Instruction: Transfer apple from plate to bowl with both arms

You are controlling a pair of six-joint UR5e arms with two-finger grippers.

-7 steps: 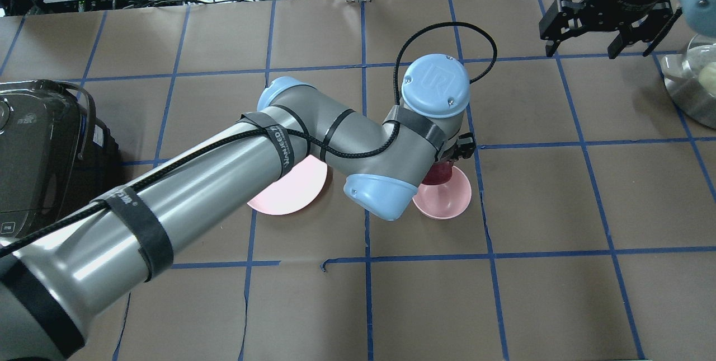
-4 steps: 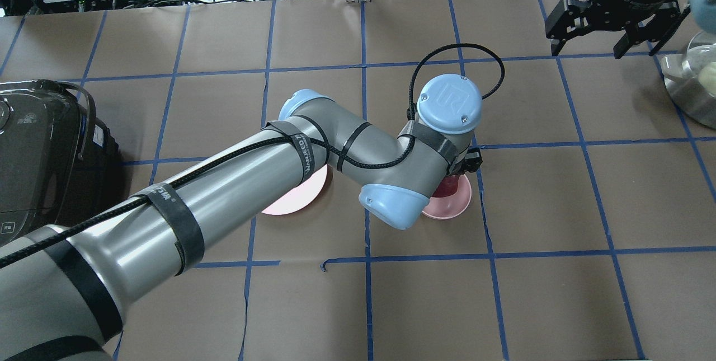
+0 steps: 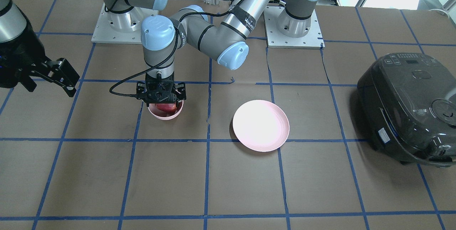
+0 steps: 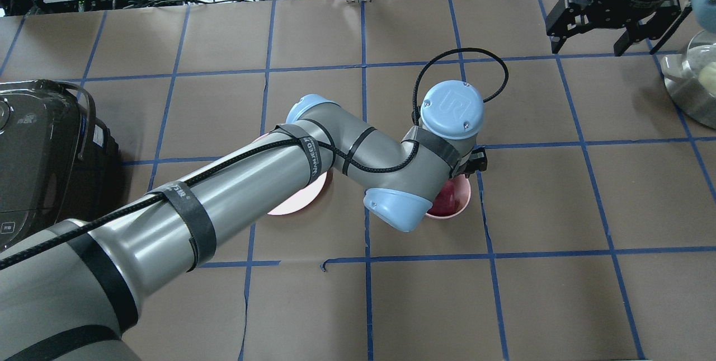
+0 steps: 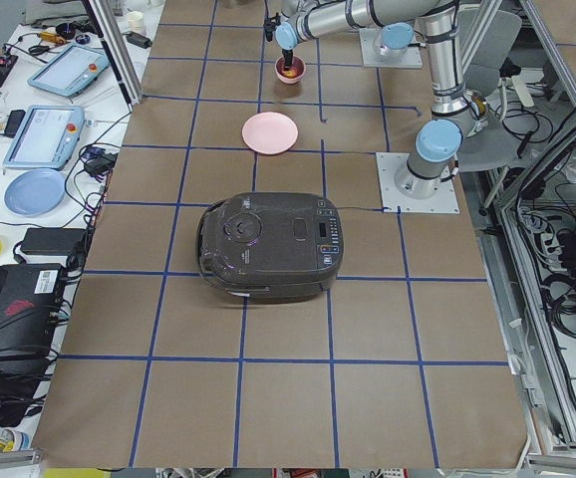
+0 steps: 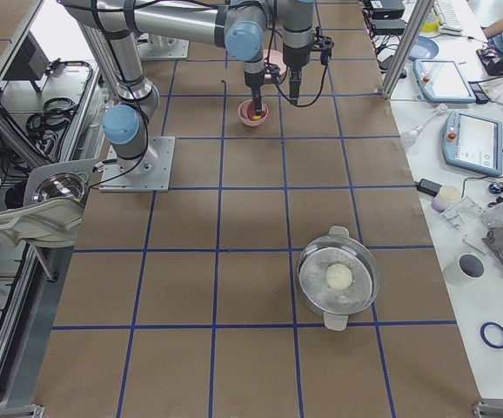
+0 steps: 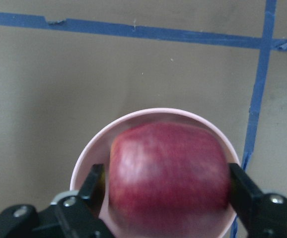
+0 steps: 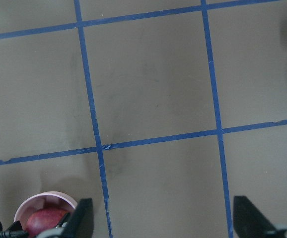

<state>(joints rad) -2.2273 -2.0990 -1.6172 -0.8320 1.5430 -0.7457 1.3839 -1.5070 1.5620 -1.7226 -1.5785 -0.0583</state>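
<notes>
The dark-red apple is low inside the small pink bowl, between the fingers of my left gripper, which is opening. The front view shows the apple inside the bowl. In the overhead view my left wrist hides part of the bowl. The wide pink plate lies bare, one grid square away from the bowl, partly under my left forearm in the overhead view. My right gripper is open and empty, high at the far right; its wrist view catches the bowl at the bottom left.
A black rice cooker stands at the table's end on my left. A steel pot with a glass lid stands at the right edge. Blue tape lines grid the brown table top. Cables and devices lie beyond the far edge.
My left arm has shifted right and lowered the apple into the bowl. My right gripper has barely moved, still open.
</notes>
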